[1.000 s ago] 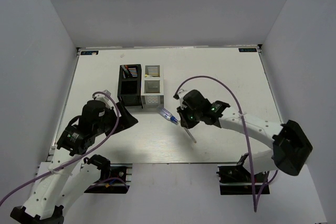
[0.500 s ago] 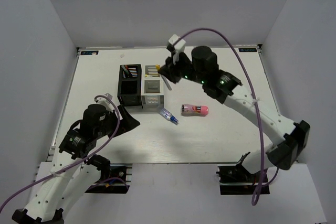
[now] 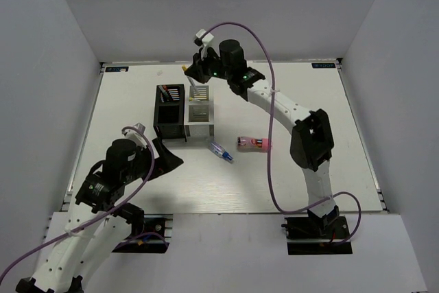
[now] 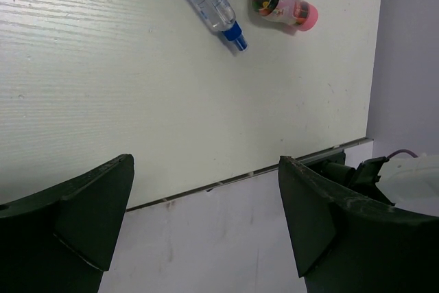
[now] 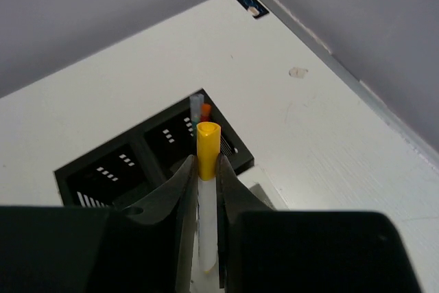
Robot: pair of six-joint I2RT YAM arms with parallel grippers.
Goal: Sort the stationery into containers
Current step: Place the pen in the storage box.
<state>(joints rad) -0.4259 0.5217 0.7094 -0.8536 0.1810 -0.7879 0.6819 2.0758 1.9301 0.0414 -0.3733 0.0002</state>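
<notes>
White wood-grain table (image 3: 295,183) filling the middle of the frame, black organizer box (image 3: 169,118) and white-grey organizer box (image 3: 199,116) standing side by side and touching at upper centre-left, blue-clear bottle (image 3: 220,151) lying slanted just below-right of them, stubby pink cylinder (image 3: 254,144) on its side near the bottle's right.

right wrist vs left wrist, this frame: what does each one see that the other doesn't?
Only right wrist: the right tool shut on a yellow-ended pen, with the black box beyond it and pen tips sticking out of one cell.
Only left wrist: the left tool open and empty, with the blue-clear bottle and pink cylinder lying apart on the table.
Both: the white table, and no item in common.
</notes>
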